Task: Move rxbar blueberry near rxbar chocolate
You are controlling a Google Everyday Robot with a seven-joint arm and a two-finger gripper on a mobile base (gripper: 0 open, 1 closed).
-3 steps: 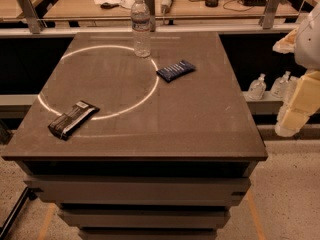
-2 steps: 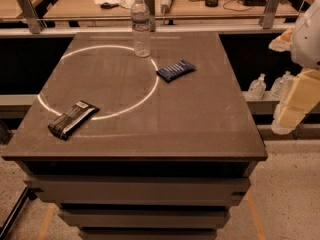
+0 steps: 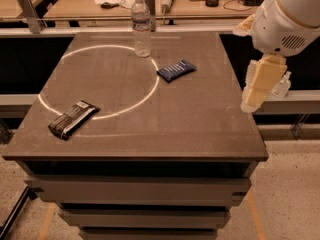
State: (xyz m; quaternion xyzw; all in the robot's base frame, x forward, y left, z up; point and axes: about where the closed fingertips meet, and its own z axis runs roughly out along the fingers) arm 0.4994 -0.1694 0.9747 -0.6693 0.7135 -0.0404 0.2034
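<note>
The rxbar blueberry (image 3: 176, 70), a navy-blue wrapped bar, lies flat on the dark table (image 3: 200, 129), right of centre toward the back, just outside a bright ring of light. The rxbar chocolate (image 3: 73, 119), a black-grey wrapped bar, lies near the front left, on the ring's edge. My gripper (image 3: 250, 104) hangs below the white arm at the table's right edge, pointing down, above table height. It is well to the right of the blueberry bar and far from the chocolate bar, and it holds nothing that I can see.
A clear water bottle (image 3: 141, 26) stands upright at the back of the table, left of the blueberry bar. A wooden bench (image 3: 75, 4) with cables and tools runs behind the table. A small white bottle (image 3: 282, 84) sits on a ledge at the right.
The arm and gripper have moved left, from beyond the table's right side to over its right edge. Both bars and the bottle have not moved.
</note>
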